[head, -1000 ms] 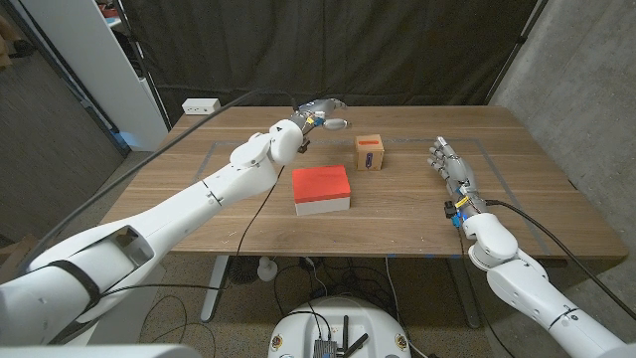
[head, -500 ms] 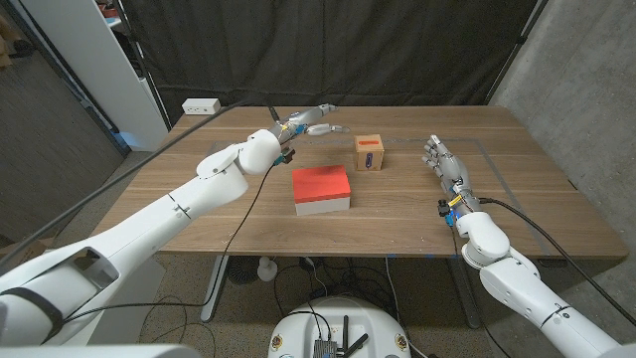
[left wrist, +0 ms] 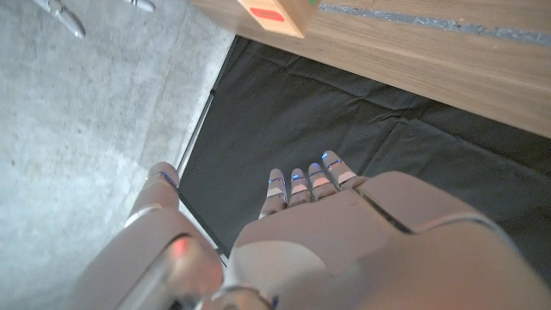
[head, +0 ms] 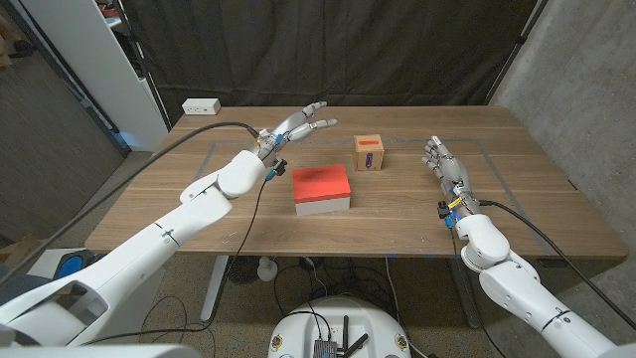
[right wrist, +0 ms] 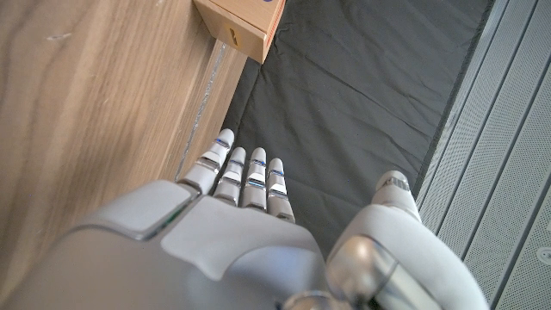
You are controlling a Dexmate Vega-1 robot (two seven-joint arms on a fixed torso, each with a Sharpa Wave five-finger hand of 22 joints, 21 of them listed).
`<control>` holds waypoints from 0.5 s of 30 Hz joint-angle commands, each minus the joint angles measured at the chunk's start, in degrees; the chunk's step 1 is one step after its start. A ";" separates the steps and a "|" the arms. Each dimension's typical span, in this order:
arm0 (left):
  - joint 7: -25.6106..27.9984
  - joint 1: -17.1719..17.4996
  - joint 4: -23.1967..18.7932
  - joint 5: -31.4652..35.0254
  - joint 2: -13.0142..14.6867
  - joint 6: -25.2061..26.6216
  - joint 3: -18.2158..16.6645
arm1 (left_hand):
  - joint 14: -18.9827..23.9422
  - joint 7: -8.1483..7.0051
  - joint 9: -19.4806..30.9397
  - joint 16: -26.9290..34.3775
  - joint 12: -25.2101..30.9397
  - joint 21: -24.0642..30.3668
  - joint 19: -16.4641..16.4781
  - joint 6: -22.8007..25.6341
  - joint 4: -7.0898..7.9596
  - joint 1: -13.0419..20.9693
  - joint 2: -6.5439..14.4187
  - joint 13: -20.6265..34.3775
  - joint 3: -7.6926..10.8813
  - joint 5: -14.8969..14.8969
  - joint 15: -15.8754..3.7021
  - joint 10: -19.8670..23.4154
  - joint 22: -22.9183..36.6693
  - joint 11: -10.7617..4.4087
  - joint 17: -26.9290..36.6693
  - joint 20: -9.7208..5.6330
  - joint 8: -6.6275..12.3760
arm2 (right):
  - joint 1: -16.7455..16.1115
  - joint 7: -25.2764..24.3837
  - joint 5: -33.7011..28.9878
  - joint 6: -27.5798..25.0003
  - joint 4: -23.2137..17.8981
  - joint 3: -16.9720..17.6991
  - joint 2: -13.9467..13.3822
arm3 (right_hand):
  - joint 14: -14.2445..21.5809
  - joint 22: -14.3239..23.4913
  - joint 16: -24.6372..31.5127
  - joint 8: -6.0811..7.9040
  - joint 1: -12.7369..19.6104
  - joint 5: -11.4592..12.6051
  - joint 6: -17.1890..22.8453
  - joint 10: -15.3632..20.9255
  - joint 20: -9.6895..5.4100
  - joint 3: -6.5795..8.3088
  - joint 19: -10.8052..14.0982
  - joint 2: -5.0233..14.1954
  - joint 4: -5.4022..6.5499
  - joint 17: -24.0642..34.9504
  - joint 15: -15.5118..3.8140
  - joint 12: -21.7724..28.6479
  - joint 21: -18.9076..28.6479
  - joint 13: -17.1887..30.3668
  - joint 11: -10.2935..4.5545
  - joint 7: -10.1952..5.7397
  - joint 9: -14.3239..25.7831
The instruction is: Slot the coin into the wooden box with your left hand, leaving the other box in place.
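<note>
The small wooden box [head: 370, 152], with a red and blue mark on it, stands at the middle back of the table [head: 179, 204]. My left hand [head: 295, 123] hovers to the left of it and a little farther back. Its fingers are spread and nothing is between them. The left wrist view looks past this hand [left wrist: 344, 241] to the wooden box [left wrist: 271, 15]. The red box [head: 321, 189] on a white base sits nearer the front, below my left hand. My right hand [head: 446, 166] stands at the table's right with its fingers straight and holds nothing. The right wrist view looks past it [right wrist: 241, 232] to the wooden box [right wrist: 239, 26].
A white power strip [head: 201, 105] lies at the back left corner. Grey tape lines [head: 494, 169] mark a rectangle on the tabletop. A black cable [head: 199, 134] runs along my left arm. A black curtain [head: 397, 50] hangs behind the table.
My left hand has drawn back to the left, away from the spot behind the wooden box, and its fingers have spread out. The right hand has barely moved.
</note>
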 commanded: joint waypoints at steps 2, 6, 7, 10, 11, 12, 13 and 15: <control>5.17 7.11 5.03 -9.72 -4.20 -11.69 -4.80 | 0.55 0.31 0.01 0.25 0.33 -0.17 -0.72 0.61 -0.38 -0.55 0.01 0.07 -0.07 0.03 -0.12 0.13 0.06 -0.19 0.02 -5.64 0.39 | -0.87 1.22 0.24 2.26 0.01 0.73 -0.20 | -0.15 0.12 0.07 -0.15 0.05 -0.18 0.33 -0.03 -1.10 -0.24 0.43 -0.05 0.02 0.01 -0.45 -0.26 0.06 0.02 0.12 0.73 0.31; 4.81 8.25 5.84 -12.00 -4.83 -13.18 -5.47 | 0.51 0.41 0.00 0.15 0.21 -0.38 -0.49 0.13 -0.47 -0.64 -0.07 0.07 -0.12 0.01 -0.09 -0.09 0.04 0.17 0.01 -5.76 0.15 | -0.68 2.00 0.51 3.22 0.72 0.74 0.02 | -0.69 0.09 -0.19 -0.65 0.04 -0.18 -0.60 -1.11 -1.52 -0.27 0.21 -0.11 0.00 -0.02 -0.54 -0.64 -0.09 -0.06 -0.19 1.05 0.30; 4.78 8.49 5.83 -12.46 -4.92 -13.09 -5.60 | 0.46 0.53 0.00 0.10 0.19 -0.45 -0.35 0.00 -0.51 -0.66 -0.09 0.07 -0.13 0.01 -0.08 -0.12 0.03 0.29 0.00 -5.55 0.08 | -0.53 2.44 0.80 3.43 1.00 0.70 0.07 | -0.82 0.08 -0.25 -0.79 0.04 -0.18 -0.90 -1.41 -1.54 -0.28 0.06 -0.12 -0.01 -0.03 -0.61 -0.73 -0.16 -0.08 -0.28 0.95 0.30; 4.13 9.14 6.21 -14.73 -5.49 -13.25 -5.90 | 0.42 0.56 0.00 0.03 0.14 -0.51 0.15 -0.06 -0.58 -0.71 -0.11 0.07 -0.15 0.01 0.08 -0.17 0.03 0.36 0.00 -4.81 0.04 | 0.01 3.47 1.34 4.15 2.05 0.47 0.36 | -0.98 0.07 -0.32 -0.92 0.03 -0.18 -1.16 -1.74 -1.60 -0.29 0.02 -0.13 -0.01 -0.04 -0.52 -0.81 -0.19 -0.11 -0.44 0.84 0.30; 4.14 9.39 6.47 -15.54 -5.92 -13.47 -6.00 | 0.45 0.54 0.00 0.02 0.14 -0.53 0.39 0.02 -0.61 -0.72 -0.12 0.08 -0.15 0.01 0.14 -0.15 0.03 0.29 0.00 -4.62 0.07 | 0.23 3.98 1.74 4.37 2.42 0.37 0.47 | -1.04 0.07 -0.35 -0.94 0.03 -0.18 -1.21 -1.79 -1.61 -0.30 0.03 -0.14 -0.01 -0.05 -0.55 -0.82 -0.19 -0.11 -0.48 0.84 0.29; 3.90 9.56 6.73 -16.37 -6.22 -13.63 -6.07 | 0.63 0.54 0.00 0.06 0.20 -0.58 0.57 0.35 -0.64 -0.73 -0.10 0.08 -0.14 0.02 0.16 0.04 0.03 0.20 -0.01 -4.63 0.19 | 0.46 4.34 1.85 4.59 2.80 0.24 0.55 | -1.05 0.07 -0.36 -0.97 0.02 -0.18 -1.27 -1.78 -1.62 -0.30 0.05 -0.14 -0.01 -0.05 -0.55 -0.81 -0.19 -0.12 -0.46 0.86 0.29; 3.66 9.71 6.91 -17.08 -6.40 -13.64 -6.13 | 0.75 0.58 0.00 0.09 0.21 -0.61 0.73 0.52 -0.66 -0.73 -0.08 0.08 -0.13 0.02 0.23 0.09 0.03 0.27 -0.01 -4.73 0.24 | 0.68 4.60 1.95 4.69 3.10 0.12 0.63 | -1.10 0.07 -0.38 -0.98 0.02 -0.18 -1.31 -1.83 -1.61 -0.31 0.04 -0.15 -0.01 -0.05 -0.54 -0.81 -0.20 -0.13 -0.37 0.93 0.29; 3.63 10.00 7.35 -17.98 -6.83 -13.80 -6.26 | 1.08 0.63 0.00 0.16 0.31 -0.71 1.03 0.85 -0.71 -0.72 -0.02 0.07 -0.10 0.04 0.16 0.39 0.02 0.22 -0.01 -4.81 0.34 | 1.13 5.19 2.31 4.91 3.71 -0.11 0.83 | -1.12 0.06 -0.39 -1.01 0.01 -0.18 -1.37 -1.85 -1.61 -0.32 0.06 -0.16 -0.02 -0.06 -0.33 -0.77 -0.20 -0.15 -0.36 1.19 0.29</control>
